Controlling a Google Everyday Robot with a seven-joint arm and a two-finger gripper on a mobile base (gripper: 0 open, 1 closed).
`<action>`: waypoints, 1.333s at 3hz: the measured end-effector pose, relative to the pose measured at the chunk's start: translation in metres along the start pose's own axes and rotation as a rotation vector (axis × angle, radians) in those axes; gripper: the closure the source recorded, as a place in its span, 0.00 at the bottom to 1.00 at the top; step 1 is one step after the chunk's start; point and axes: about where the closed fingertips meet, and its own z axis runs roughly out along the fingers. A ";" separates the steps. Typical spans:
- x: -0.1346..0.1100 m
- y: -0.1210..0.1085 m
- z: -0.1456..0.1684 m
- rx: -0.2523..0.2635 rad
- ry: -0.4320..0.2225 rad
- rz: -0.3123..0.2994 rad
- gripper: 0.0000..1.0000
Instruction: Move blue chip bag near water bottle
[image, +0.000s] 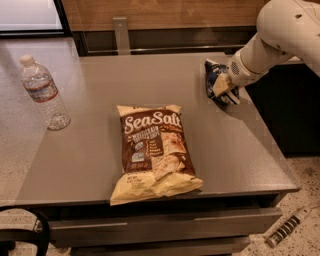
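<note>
The blue chip bag (213, 74) is small, dark navy and wrinkly, and stands on edge at the far right of the grey table (85, 160). My gripper (222, 86) reaches in from the right on a white arm (280, 35). It is shut on the bag, with a tan finger (220, 85) pressed on the bag's front. The water bottle (44, 95) is clear with a white cap and stands upright at the table's far left, a long way from the bag.
A large brown and cream "Sea Salt" chip bag (152, 150) lies flat in the middle front of the table, between bottle and gripper. A metal post (120, 32) stands behind the back edge. A black curved object (30, 225) sits at the bottom left.
</note>
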 end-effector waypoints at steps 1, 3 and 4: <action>-0.006 -0.002 -0.062 0.024 -0.109 -0.089 1.00; -0.026 0.008 -0.164 0.023 -0.306 -0.230 1.00; -0.025 0.034 -0.176 -0.040 -0.327 -0.294 1.00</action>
